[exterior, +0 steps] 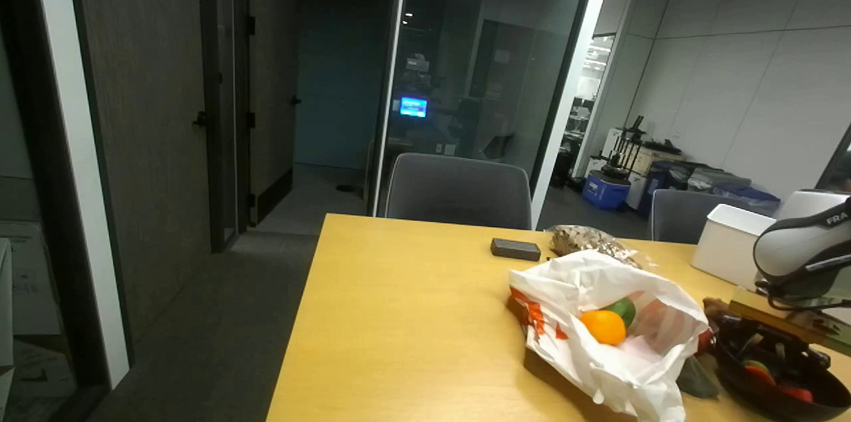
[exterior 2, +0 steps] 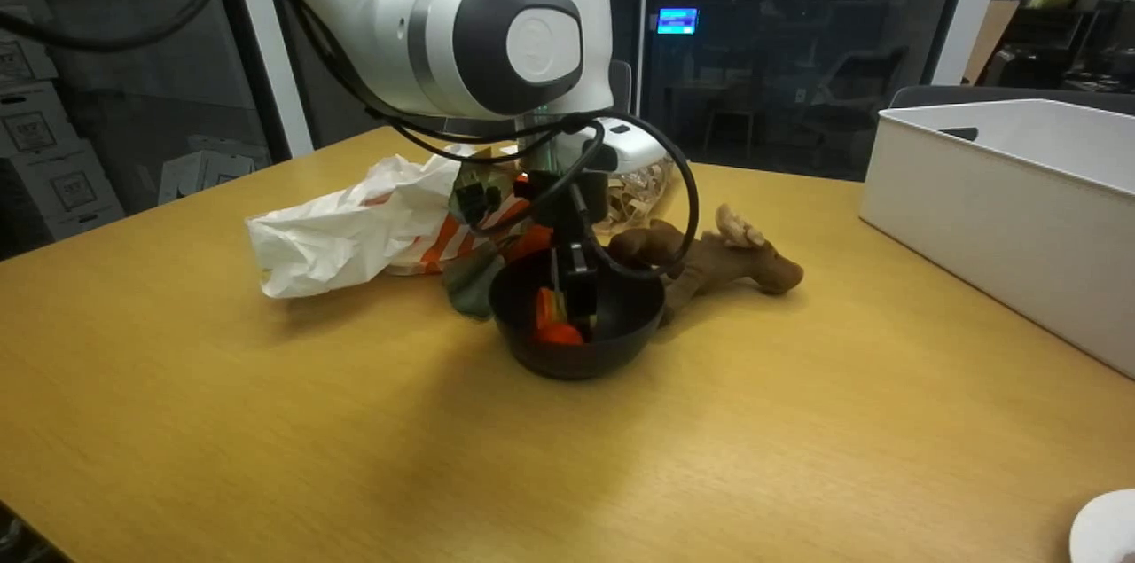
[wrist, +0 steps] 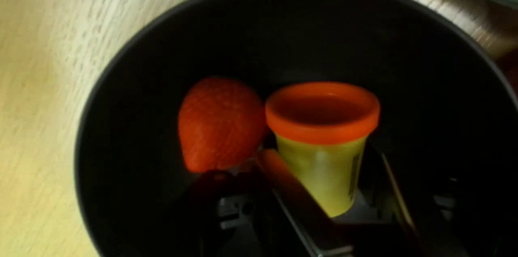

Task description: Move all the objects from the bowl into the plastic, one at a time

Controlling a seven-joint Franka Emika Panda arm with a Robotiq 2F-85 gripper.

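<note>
In an exterior view, a grey chair (exterior: 459, 189) and glass partition (exterior: 485, 56) backed the yellow wooden table (exterior: 372, 322), where the plastic bag (exterior: 598, 372) held an orange (exterior: 604, 327) and a green fruit (exterior: 623, 310). In an exterior view, the black bowl (exterior 2: 572, 361) sat on the table, near a plush moose (exterior 2: 723, 266) and well apart from a white bin (exterior 2: 993, 226). In the wrist view, the bowl held a strawberry (wrist: 220, 125) and an orange-lidded tub (wrist: 319, 168); the tool (wrist: 325, 155) stood spread astride the tub, a gap showing at one side.
</note>
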